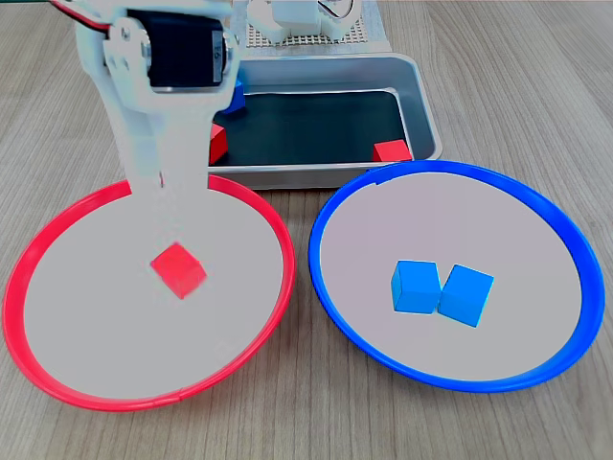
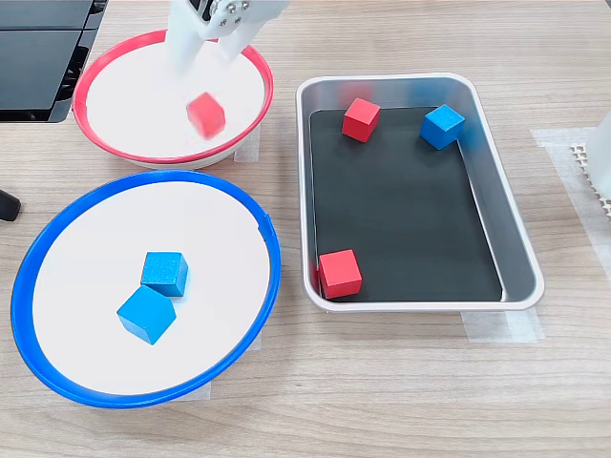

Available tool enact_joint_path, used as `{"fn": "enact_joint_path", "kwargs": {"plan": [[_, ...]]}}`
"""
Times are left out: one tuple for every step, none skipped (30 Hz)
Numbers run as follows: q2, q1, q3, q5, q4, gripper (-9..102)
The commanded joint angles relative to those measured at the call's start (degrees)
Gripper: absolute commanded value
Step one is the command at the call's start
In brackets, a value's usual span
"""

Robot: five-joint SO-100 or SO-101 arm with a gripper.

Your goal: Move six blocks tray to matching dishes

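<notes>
Blocks: six matte cubes, same size, crisp edges. One red block is falling into the red-rimmed dish, slightly blurred in the other fixed view. Two blue blocks sit touching each other in the blue-rimmed dish. Both dishes are round, shallow, with pale grey-white centres.

Tray: rectangular silver metal pan, rounded corners, raised sides, dark flat bottom. Holds two red blocks and one blue block, well apart, each near a wall.

Gripper: white plastic, black servo body visible in a fixed view, hanging over the red dish just above the red block. Fingers spread, nothing between them, so released.

Surface: light wood-grain tabletop, clear tape patches under the tray and dish edges. A perforated white plate sits behind the tray.
</notes>
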Motion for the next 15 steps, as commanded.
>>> {"fn": "enact_joint_path", "kwargs": {"plan": [[3.3, 0.9, -0.4, -0.1, 1.1, 18], [4.8, 1.0, 0.6, -0.6, 2.1, 17], [6.2, 1.1, 1.6, -2.4, 3.2, 13], [7.9, 1.2, 2.5, -5.1, 5.0, 7], [10.1, 1.5, 3.9, -8.2, 7.9, 3], [12.5, 1.9, 5.2, -11.1, 11.1, 0], [15.8, 3.1, 7.6, -14.9, 15.5, 0], [18.1, 3.9, 10.1, -17.1, 16.9, 0], [20.3, 4.6, 12.8, -19.9, 17.6, 0], [22.4, 5.4, 16.0, -22.9, 17.8, 0], [24.4, 6.3, 19.5, -25.5, 17.4, 2], [26.6, 7.7, 23.4, -29.4, 17.2, 5], [27.5, 8.4, 25.0, -30.7, 17.0, 7], [28.6, 9.4, 27.4, -31.8, 16.3, 11], [29.4, 10.2, 29.4, -33.0, 15.6, 13]]}}
